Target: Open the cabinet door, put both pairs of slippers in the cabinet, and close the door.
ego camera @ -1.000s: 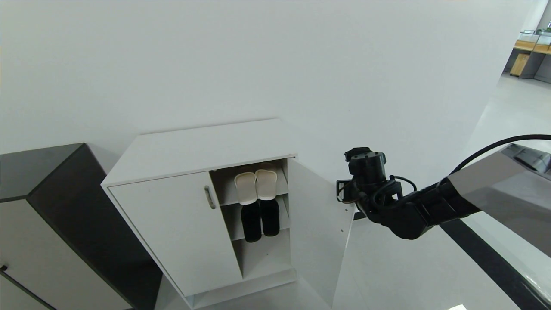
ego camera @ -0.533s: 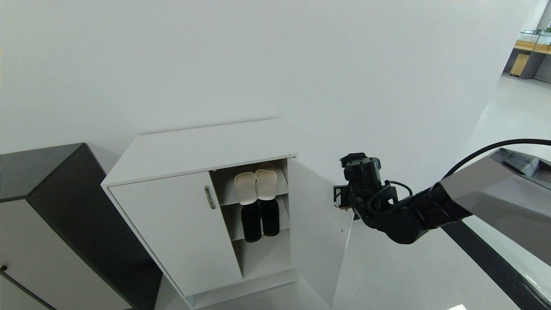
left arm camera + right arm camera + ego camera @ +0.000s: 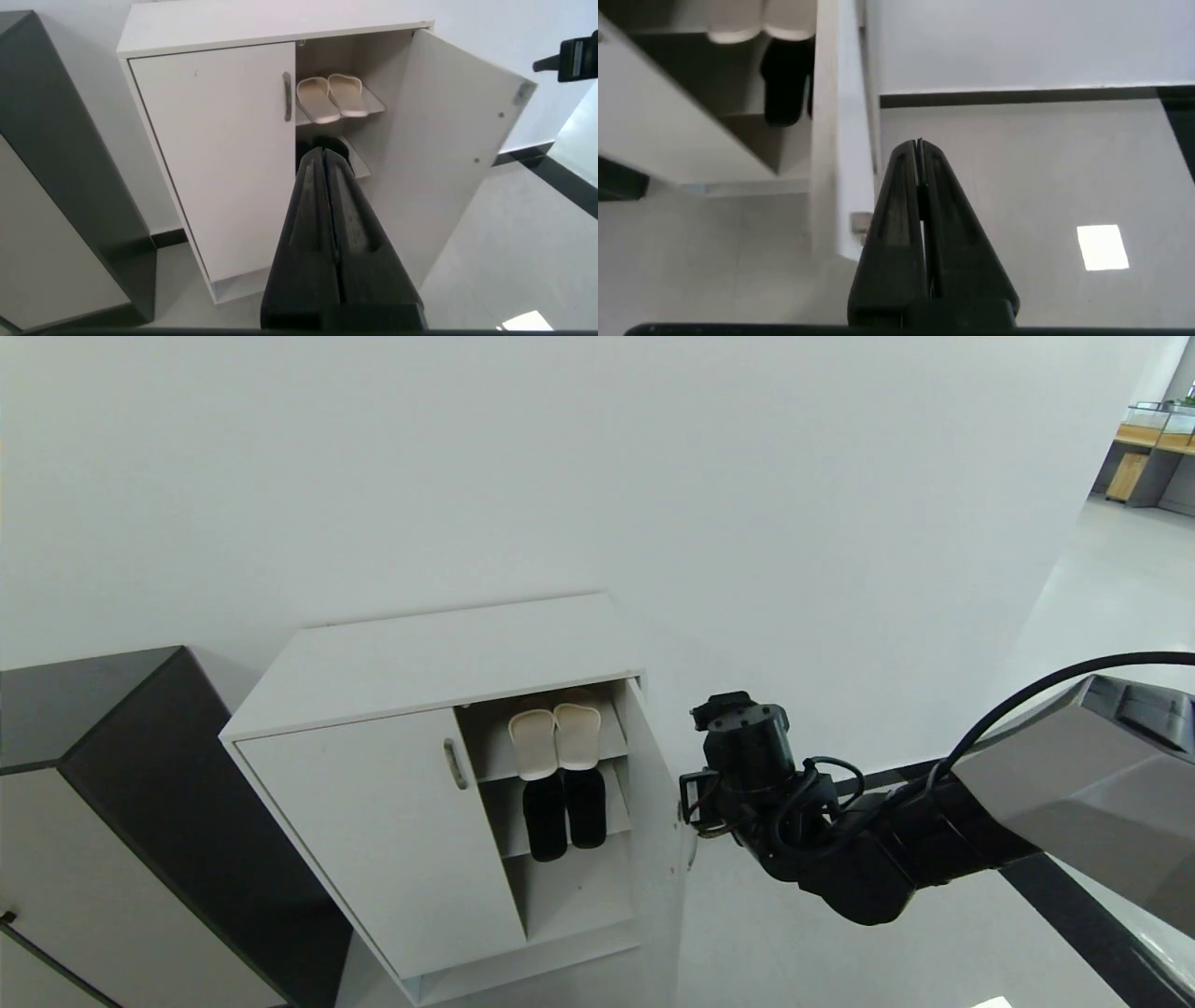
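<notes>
A white cabinet (image 3: 429, 658) stands against the wall, its left door shut and its right door (image 3: 658, 831) partly open. Inside, a white pair of slippers (image 3: 556, 737) lies on the upper shelf and a black pair (image 3: 564, 810) on the shelf below. My right gripper (image 3: 691, 814) is shut with nothing in it, right against the outer face of the right door near its free edge. In the right wrist view its closed fingers (image 3: 920, 149) sit beside the door's edge (image 3: 839, 140). My left gripper (image 3: 322, 154) is shut and empty, held out in front of the cabinet (image 3: 210, 121), well short of it.
A black-and-grey cabinet (image 3: 112, 784) stands close on the white cabinet's left. The left door carries a metal handle (image 3: 455, 763). A dark strip (image 3: 1074, 905) runs along the pale floor to the right, where there is free room.
My right arm has moved left, and the right door has swung with it from wide open to partly open. The slippers have not moved.
</notes>
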Controlling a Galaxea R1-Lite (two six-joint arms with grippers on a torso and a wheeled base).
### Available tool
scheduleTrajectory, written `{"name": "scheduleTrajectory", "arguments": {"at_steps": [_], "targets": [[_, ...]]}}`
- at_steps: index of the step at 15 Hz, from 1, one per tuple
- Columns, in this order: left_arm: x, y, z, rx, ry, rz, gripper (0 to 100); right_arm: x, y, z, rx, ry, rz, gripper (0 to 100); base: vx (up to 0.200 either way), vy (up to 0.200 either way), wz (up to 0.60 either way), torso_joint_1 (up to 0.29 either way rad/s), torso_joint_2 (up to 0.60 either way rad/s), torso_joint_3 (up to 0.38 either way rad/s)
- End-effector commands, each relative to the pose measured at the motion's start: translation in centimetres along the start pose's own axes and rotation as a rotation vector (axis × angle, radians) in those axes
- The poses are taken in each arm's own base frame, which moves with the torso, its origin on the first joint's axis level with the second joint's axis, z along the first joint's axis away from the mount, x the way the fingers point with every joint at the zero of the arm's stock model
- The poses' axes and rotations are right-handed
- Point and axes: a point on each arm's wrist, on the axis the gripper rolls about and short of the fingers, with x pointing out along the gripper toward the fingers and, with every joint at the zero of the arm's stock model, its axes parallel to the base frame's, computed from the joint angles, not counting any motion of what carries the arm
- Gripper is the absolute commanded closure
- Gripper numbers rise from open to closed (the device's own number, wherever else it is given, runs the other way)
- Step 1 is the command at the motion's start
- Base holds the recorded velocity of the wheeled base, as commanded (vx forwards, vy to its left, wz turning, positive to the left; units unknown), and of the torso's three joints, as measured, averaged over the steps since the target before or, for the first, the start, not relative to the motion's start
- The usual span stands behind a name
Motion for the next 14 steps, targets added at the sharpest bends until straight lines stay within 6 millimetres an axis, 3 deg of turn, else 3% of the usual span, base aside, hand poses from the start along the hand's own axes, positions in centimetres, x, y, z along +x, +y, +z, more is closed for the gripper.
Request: {"name": "scheduleTrajectory", "arguments": {"at_steps": [1, 12, 14], "targets": [[0.0, 0.0, 0.0, 0.001, 0.0, 0.001, 100, -1.1, 0.2, 0.2, 0.0, -0.005, 0.022, 100, 0.0, 0.0, 0.0, 0.0, 0.0, 0.0], [0.0, 0.0, 0.0, -0.002, 0.0, -0.001, 100, -0.4, 0.0, -0.5, -0.025, -0.032, 0.012, 100, 0.0, 0.0, 0.0, 0.0, 0.0, 0.0], [0.0, 0.0, 0.0, -0.002, 0.0, -0.001, 100, -0.3, 0.1, -0.7, -0.028, -0.027, 0.011, 100, 0.0, 0.0, 0.6, 0.002, 0.0, 0.002]]}}
